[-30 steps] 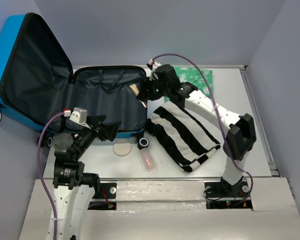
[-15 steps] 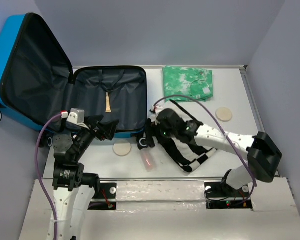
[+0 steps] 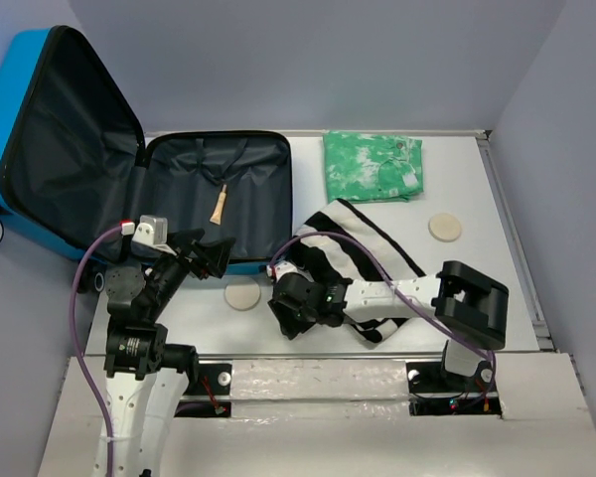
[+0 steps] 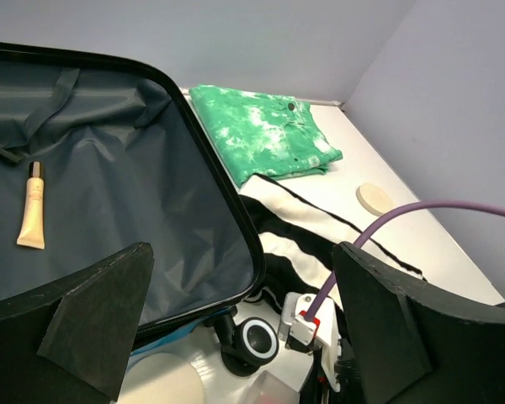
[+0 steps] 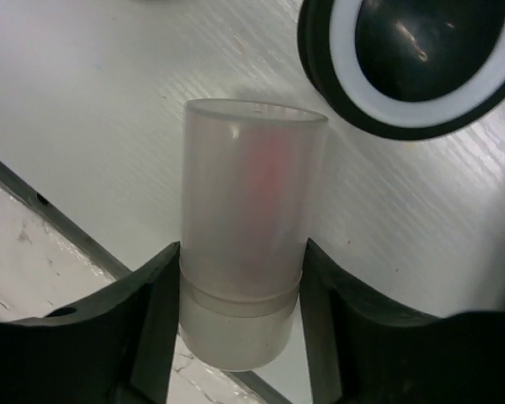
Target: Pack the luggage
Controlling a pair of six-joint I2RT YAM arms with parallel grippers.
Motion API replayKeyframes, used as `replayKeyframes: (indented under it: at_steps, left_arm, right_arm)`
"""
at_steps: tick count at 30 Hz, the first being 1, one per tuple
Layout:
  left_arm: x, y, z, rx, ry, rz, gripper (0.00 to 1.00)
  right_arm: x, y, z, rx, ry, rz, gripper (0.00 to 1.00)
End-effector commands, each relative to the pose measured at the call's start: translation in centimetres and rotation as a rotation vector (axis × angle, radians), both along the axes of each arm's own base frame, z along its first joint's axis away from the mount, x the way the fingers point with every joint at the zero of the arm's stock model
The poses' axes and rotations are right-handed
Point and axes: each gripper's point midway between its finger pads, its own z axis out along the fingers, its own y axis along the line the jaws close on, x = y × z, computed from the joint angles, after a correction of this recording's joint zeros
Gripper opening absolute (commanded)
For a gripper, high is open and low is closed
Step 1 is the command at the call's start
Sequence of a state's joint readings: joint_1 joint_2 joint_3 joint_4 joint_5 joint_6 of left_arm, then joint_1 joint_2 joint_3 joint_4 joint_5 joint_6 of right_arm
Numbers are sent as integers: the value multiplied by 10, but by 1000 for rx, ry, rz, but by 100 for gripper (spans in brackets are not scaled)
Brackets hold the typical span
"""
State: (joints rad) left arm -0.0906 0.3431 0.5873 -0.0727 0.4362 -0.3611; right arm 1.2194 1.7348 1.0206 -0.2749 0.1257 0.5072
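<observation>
A white table (image 3: 477, 189) carries everything. A translucent bottle (image 5: 244, 227) with a pinkish core lies on it, held between the fingers (image 5: 151, 328) of the right gripper (image 5: 241, 261), which touch both its sides. The open blue luggage (image 3: 179, 189) rests just beyond those fingertips, wheel (image 5: 412, 59) nearest. A black-and-white striped cloth (image 3: 363, 243) lies behind them. A round beige disc (image 3: 242, 295) sits just beside the wide-apart fingers (image 4: 93, 320) of the left gripper (image 4: 240, 252). A folded green garment (image 3: 371, 167) and a second disc (image 3: 444, 228) lie well beyond.

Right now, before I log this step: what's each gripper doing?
Left gripper: open, empty.
Right gripper: closed on the frosted translucent plastic tube.
</observation>
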Motion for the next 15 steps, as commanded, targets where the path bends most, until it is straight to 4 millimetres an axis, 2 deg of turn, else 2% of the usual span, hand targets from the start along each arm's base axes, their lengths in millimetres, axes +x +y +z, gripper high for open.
replayKeyframes:
  at_steps: [1, 2, 4, 5, 7, 8, 9, 11, 12, 13, 14, 15]
  left_arm:
    - [-1, -3, 7, -10, -20, -17, 99]
    - [0, -3, 6, -10, -19, -18, 99]
    - [0, -3, 7, -10, -19, -20, 99]
    - [0, -3, 6, -10, -17, -18, 99]
    - [0, -3, 6, -11, -16, -17, 99]
    - [0, -3, 6, -13, -16, -14, 99]
    - [0, -2, 6, -12, -16, -12, 99]
    - [1, -2, 6, -12, -15, -8, 99]
    - [2, -1, 6, -12, -12, -5, 99]
    - [2, -1, 5, -12, -10, -1, 99]
    - [2, -1, 5, -10, -8, 0, 99]
    - [3, 1, 5, -9, -5, 8, 99]
  right_arm:
    - [13, 3, 24, 14, -95, -80, 43]
    - [11, 4, 41, 45, -113, -79, 36]
    - [4, 4, 60, 70, -116, -55, 36]
    - [-2, 11, 84, 132, -119, -27, 36]
    - [1, 18, 107, 174, -158, 3, 36]
    - [11, 21, 120, 182, -209, -4, 35]
    - [26, 36, 148, 228, -257, -16, 35]
    - [63, 46, 178, 245, -334, -29, 34]
    - [84, 66, 209, 297, -377, -47, 34]
    - [114, 66, 223, 302, -420, -79, 37]
    - [134, 68, 236, 307, -458, -116, 48]
    - [150, 70, 241, 305, -478, -145, 81]
